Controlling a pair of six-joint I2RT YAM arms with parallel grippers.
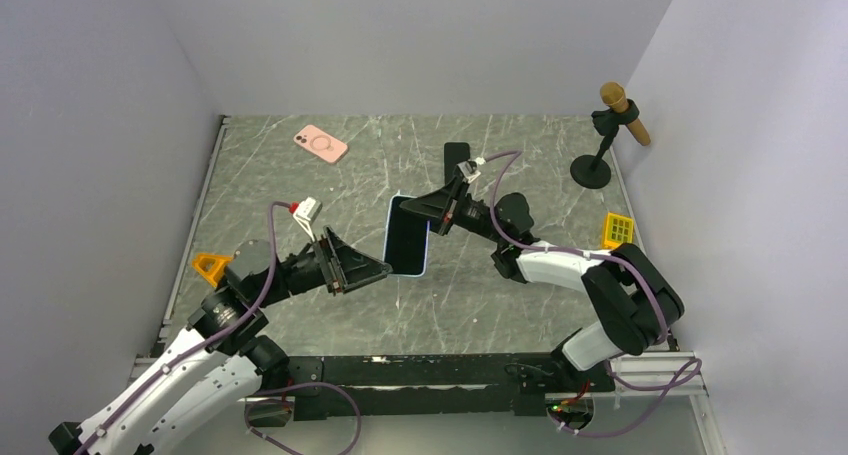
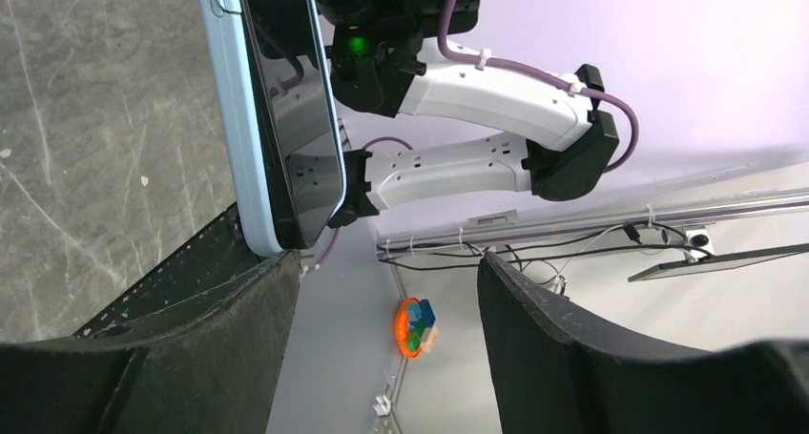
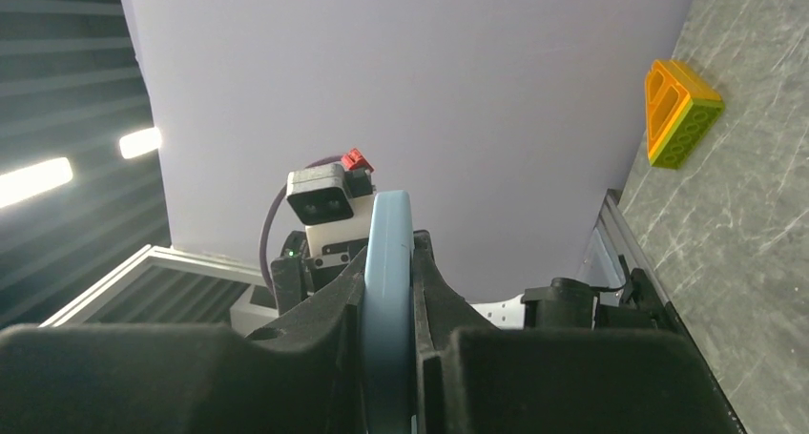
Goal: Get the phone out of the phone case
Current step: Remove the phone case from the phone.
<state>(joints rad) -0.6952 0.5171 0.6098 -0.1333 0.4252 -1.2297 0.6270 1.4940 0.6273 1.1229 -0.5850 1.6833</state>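
The phone (image 1: 407, 237), black screen with a light-blue rim, hangs upright above the middle of the table. My right gripper (image 1: 434, 211) is shut on its upper right edge; in the right wrist view the blue edge (image 3: 389, 215) is pinched between the right gripper (image 3: 389, 267) pads. My left gripper (image 1: 372, 267) is open at the phone's lower left corner. In the left wrist view that corner (image 2: 277, 234) sits at my left fingertip (image 2: 272, 281), and the gap of the left gripper (image 2: 386, 267) is empty. A pink phone case (image 1: 320, 143) lies flat at the back left.
An orange-and-green wedge brick (image 1: 211, 267) sits by the left rail. A yellow grid block (image 1: 619, 229) and a microphone on a black stand (image 1: 610, 135) are at the right. A flat black object (image 1: 457, 155) lies behind my right gripper. Walls close in three sides.
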